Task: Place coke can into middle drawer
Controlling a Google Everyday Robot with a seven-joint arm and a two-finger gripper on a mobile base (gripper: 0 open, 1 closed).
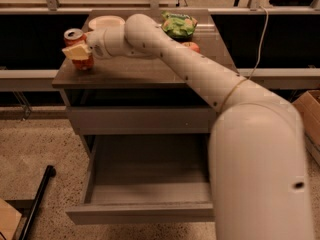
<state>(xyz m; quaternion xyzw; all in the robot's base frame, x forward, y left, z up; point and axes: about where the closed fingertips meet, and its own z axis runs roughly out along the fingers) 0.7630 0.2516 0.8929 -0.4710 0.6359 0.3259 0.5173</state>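
The red coke can with a silver top stands at the left end of the cabinet top, slightly tilted. My gripper reaches in from the right and is shut on the can's middle, its yellowish finger crossing the front of the can. The can's bottom shows below the finger, at the tabletop. The middle drawer is pulled open below, its flat grey floor bare. My white arm runs from the lower right across the cabinet top.
On the cabinet top sit a white plate at the back left, a green chip bag at the back and a red apple behind my arm. A shut drawer front lies above the open one. A black pole lies on the floor at left, a cardboard box at right.
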